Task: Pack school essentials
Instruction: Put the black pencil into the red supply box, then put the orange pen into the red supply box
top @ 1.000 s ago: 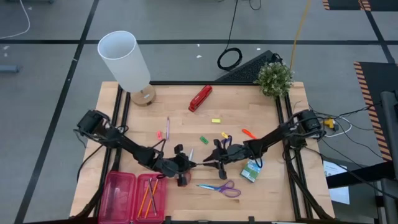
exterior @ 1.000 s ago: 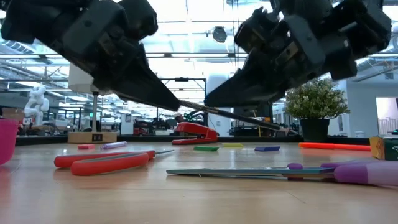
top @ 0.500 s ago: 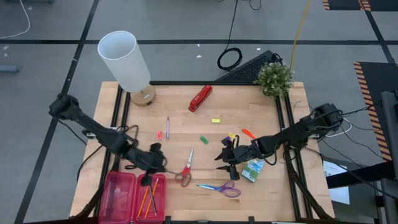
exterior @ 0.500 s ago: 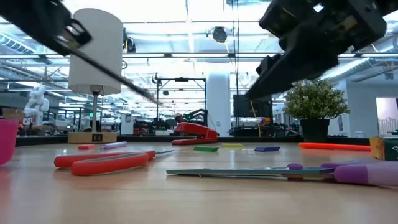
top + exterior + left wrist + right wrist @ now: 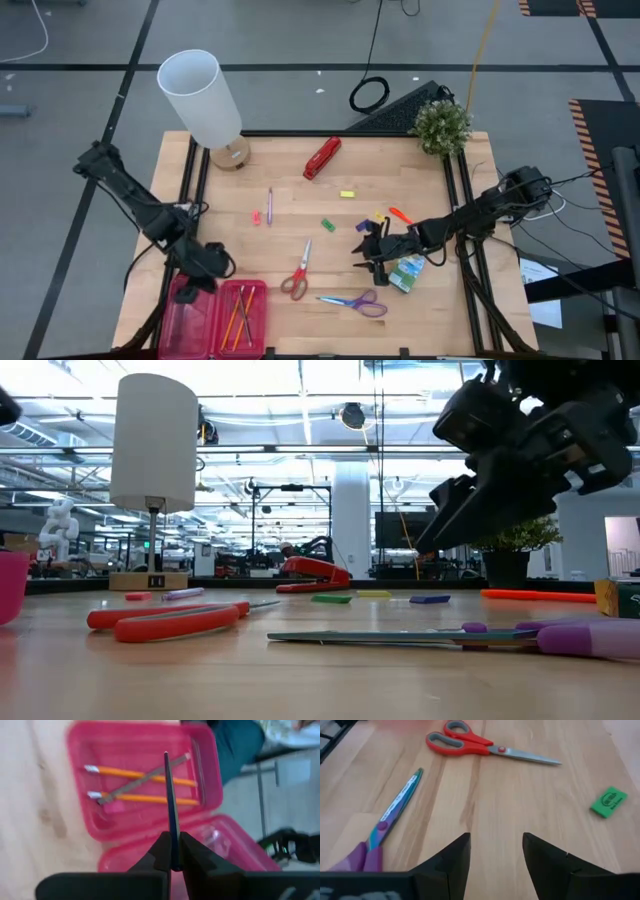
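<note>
Wooden tabletop carries red-handled scissors (image 5: 298, 272), purple-handled scissors (image 5: 355, 301) and a green eraser (image 5: 608, 801); near its front left corner the left gripper (image 5: 172, 851) hangs over the pink pencil case (image 5: 208, 785), fingers pinched on a thin dark pen (image 5: 171, 805), two orange pencils (image 5: 142, 774) lying inside. Right gripper (image 5: 493, 851) hovers with fingers apart beside the crayon box (image 5: 405, 272)

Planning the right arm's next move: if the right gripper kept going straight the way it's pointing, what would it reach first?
Probably bare table. The open right gripper points between the purple-handled scissors and green eraser; the red-handled scissors lie farther ahead.

Overhead, table-level, two wrist views
</note>
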You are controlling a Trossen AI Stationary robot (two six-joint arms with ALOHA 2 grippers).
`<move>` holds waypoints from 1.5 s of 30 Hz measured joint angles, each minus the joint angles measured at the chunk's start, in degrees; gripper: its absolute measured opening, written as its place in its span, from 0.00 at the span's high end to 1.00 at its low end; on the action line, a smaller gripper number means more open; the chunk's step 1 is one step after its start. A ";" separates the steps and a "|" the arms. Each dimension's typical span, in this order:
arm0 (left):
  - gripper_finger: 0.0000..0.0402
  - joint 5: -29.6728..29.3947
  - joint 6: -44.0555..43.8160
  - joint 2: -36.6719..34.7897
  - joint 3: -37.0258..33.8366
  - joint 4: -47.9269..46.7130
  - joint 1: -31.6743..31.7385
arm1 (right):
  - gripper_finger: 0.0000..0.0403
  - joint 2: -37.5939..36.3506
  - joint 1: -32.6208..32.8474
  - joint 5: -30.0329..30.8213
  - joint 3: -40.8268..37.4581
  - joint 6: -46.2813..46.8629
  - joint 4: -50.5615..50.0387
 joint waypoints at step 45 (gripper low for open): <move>0.82 -46.77 -9.62 13.31 0.00 8.09 -4.94 | 0.58 0.04 2.39 19.74 7.13 4.67 -13.72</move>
